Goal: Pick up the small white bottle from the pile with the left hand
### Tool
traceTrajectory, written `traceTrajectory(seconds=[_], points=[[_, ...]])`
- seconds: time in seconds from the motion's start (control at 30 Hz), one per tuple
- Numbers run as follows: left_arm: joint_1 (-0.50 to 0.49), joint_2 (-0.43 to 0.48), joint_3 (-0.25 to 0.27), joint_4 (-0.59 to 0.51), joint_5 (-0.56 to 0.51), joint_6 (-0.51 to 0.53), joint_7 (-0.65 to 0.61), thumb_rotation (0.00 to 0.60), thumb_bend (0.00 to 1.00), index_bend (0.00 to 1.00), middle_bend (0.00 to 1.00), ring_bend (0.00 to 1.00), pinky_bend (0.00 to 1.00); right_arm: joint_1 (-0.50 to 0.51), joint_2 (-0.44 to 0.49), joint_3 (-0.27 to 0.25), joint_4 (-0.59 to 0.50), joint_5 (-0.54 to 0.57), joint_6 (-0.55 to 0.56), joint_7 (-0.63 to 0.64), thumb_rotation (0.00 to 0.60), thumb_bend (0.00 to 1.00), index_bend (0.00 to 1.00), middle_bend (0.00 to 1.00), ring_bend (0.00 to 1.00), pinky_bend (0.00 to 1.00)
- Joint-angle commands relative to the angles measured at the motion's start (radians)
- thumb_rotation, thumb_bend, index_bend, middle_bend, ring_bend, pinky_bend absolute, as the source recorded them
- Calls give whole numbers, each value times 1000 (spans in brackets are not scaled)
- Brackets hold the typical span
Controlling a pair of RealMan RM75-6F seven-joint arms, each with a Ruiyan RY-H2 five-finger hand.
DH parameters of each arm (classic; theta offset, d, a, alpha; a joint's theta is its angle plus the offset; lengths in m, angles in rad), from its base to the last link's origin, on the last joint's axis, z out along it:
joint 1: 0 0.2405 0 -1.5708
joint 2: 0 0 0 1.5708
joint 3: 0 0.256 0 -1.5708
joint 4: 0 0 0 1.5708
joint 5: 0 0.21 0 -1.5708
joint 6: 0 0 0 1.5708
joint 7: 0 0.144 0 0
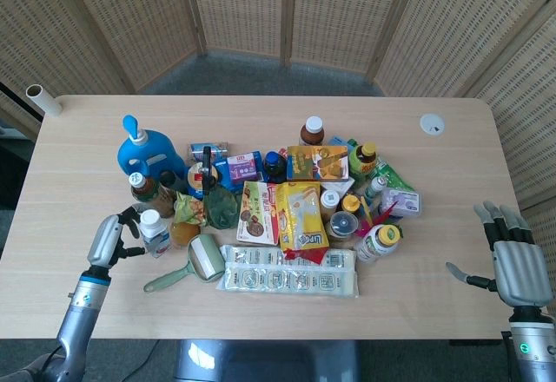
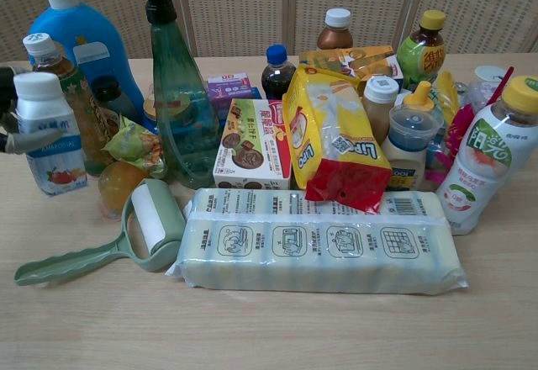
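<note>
The small white bottle (image 1: 153,231) (image 2: 49,133), white-capped with a fruit label, hangs a little above the table at the left edge of the pile. My left hand (image 1: 109,238) grips it from the left side; in the chest view only grey fingers (image 2: 23,140) show around its body. My right hand (image 1: 510,261) hovers open over the table's right edge, fingers spread, far from the pile.
A green lint roller (image 1: 193,261) (image 2: 126,235) lies just below the bottle. A tea bottle (image 2: 63,92), blue detergent jug (image 1: 145,150), green spray bottle (image 2: 176,101) and an orange jar (image 2: 120,187) crowd its right side. A long wipes pack (image 2: 319,248) lies in front.
</note>
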Motion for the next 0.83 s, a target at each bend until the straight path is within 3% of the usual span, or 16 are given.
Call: traceTrajectory(seconds=[0.03,0.27,0.57,0.83], points=[[10,119,-32,-159,19,49,-12,600,512,655,749,888,641,1,-7,-1,6,-7,-1,9,391,149,0,38,0,0],[-6,273,-128,-367,18,99,-1,600,507,651,745,887,637,2,-35,-6,35,-24,2,40,390,147,0,38,0,0],[-46,369,-248,-518,-43,103,-50,600,495,646,744,886,628,0,-54,-14,53,-36,1,50,390,150,0,38,0,0],[-61,378,-259,-540,-63,100,-44,600,493,647,742,887,625,-11,-53,-17,68,-29,8,64,390,148,0,38,0,0]])
